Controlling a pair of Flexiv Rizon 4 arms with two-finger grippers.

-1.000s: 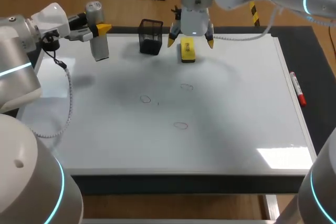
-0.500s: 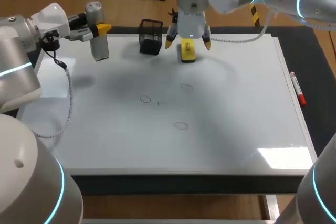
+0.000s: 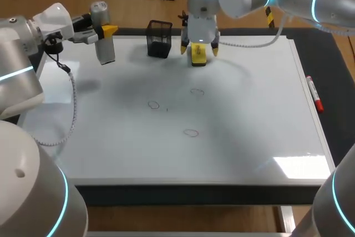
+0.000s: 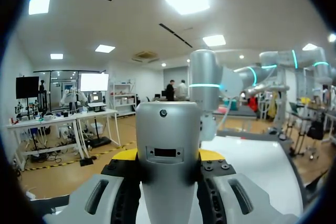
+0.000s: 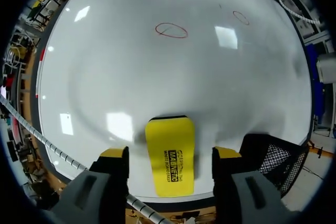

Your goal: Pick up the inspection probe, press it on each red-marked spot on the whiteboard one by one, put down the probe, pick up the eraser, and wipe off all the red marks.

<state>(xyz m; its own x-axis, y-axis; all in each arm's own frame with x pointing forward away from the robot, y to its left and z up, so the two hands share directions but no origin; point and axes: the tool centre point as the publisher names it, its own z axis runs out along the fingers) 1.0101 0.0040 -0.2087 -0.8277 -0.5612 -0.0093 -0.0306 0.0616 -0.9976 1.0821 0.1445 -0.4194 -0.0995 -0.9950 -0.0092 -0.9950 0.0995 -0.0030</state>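
- The whiteboard (image 3: 249, 137) is a wide, glossy white slab that mirrors the ceiling lights.
- Three red ovals (image 5: 171, 30), thin hand-drawn outlines, sit around its middle, well apart from one another.
- The eraser (image 5: 169, 150) is a bright yellow rectangular block with rounded corners and a smooth top carrying dark print. It lies flat at the far edge of the board, about midway across.
- The right gripper (image 3: 198, 50) hangs straight over the eraser with its yellow-tipped fingers spread. One finger stands on each side of the block, and a strip of bare board shows between each tip and the eraser.
- A black wire-mesh holder (image 3: 159, 38), square and open-topped, stands just left of the eraser.
- The inspection probe (image 4: 168, 129) is a smooth grey cylinder with a small dark window on its face. It is held upright above the board's far left corner, well left of the holder.
- The left gripper (image 3: 101, 30) pinches the probe, a yellow tip pressed against each side.
- A marker (image 3: 314, 94) with a red cap lies along the board's right edge.
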